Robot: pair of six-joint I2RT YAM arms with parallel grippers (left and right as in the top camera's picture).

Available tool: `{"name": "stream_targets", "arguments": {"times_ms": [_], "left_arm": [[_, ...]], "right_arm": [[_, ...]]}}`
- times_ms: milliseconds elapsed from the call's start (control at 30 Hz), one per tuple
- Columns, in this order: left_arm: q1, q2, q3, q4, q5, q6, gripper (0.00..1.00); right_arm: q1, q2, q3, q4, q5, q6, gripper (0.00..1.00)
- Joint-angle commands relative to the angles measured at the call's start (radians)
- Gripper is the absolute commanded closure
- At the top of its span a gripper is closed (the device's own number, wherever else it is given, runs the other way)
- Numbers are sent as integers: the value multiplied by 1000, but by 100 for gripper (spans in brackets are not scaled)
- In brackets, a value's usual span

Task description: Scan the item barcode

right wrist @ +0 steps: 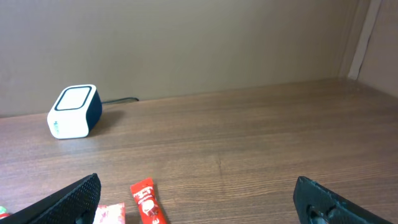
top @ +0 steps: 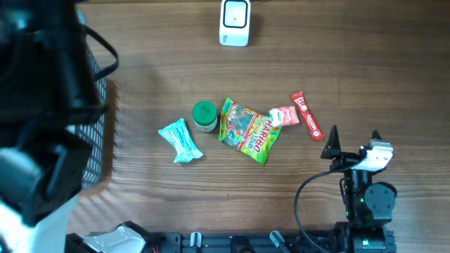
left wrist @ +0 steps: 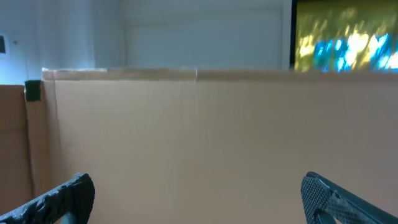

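Counting one scanner [top: 235, 22], five items [top: 247, 129]; left fingers [left wrist: 62, 199] and right fingers [right wrist: 71, 199] gape empty.

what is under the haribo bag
Mostly the wooden table shows around the Haribo bag. A small red and white packet meets its right edge; whether it tucks beneath is unclear. Anything under the bag is covered.

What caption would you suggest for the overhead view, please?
Haribo bag and other snacks await scanning; scanner beyond them, right gripper open nearby.
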Motion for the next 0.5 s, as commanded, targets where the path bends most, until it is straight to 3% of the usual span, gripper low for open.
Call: {"name": "stream_targets", "arguments": {"times_ms": [0,100,200,300,467], "left_arm": [[34,-53,-131,-7,-34,63,0],[114,-146,-294,36,-35,61,0],[237,-245,-452,103,-35,19,0],[349,-340,-549,86,-21,-133,0],[448,-502,-630,-68,235,-301,0]], "right_arm": [[4,2,-1,3,-13,-9,0],[4,2,-1,0,-44,36,0],[4,2,-1,-3,-231,311,0],[4,2,-1,22,-536,684,0],[4,2,-1,72,-780,983,0]]}}
